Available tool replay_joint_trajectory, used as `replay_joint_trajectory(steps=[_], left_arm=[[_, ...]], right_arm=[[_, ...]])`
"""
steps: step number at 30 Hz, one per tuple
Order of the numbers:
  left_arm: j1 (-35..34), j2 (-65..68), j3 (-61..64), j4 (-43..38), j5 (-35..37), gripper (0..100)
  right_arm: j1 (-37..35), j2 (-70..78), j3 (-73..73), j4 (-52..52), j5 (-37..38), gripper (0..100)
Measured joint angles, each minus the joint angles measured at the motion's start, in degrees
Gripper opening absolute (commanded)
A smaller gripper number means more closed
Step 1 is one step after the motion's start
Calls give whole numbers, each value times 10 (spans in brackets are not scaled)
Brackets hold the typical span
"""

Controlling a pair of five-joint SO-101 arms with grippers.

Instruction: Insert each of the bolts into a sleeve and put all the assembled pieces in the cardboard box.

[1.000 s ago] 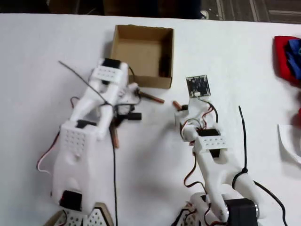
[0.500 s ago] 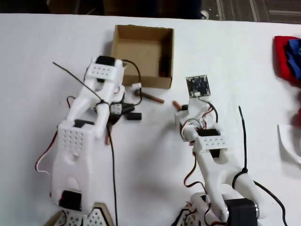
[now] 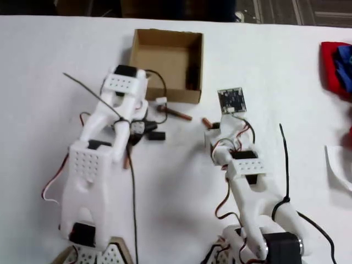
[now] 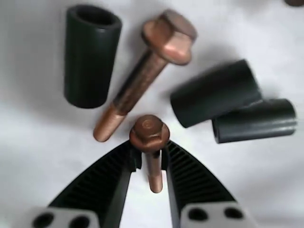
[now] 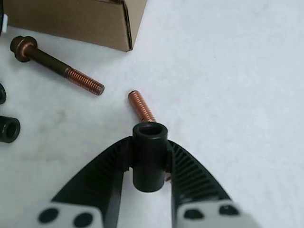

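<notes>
My left gripper (image 4: 149, 153) is shut on a copper bolt (image 4: 149, 134) and holds it head up above the table. Below it lie another bolt (image 4: 142, 76) and three black sleeves (image 4: 90, 54) (image 4: 216, 92) (image 4: 254, 121). My right gripper (image 5: 149, 156) is shut on a black sleeve (image 5: 149, 159) held upright with its bore open. Just past it a threaded bolt end (image 5: 141, 105) lies on the table. The cardboard box (image 3: 168, 55) stands beyond both arms, with a bolt (image 3: 177, 113) in front of it. The left gripper (image 3: 135, 131) and right gripper (image 3: 212, 129) hang apart.
A loose bolt (image 5: 57, 66) lies near the box corner (image 5: 71, 19), with a sleeve (image 5: 8, 129) beside it. Red and blue cloth (image 3: 336, 63) sits at the far right edge. A small circuit board (image 3: 231, 100) tops the right wrist. Open white table lies beyond the right gripper.
The left arm swung a little to the left and its wrist turned, carrying the bolt over the sleeves. The right arm has kept still with its sleeve.
</notes>
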Motion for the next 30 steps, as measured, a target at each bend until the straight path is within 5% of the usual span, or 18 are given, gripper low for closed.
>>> replay_joint_trajectory(steps=[12,19,30], left_arm=[[37,1,-2,0,63,98],[37,1,-2,0,68,216],[34,1,-2,0,68,217]], right_arm=[[0,0,0,0,0,22],[0,0,0,0,0,22],[0,0,0,0,0,22]])
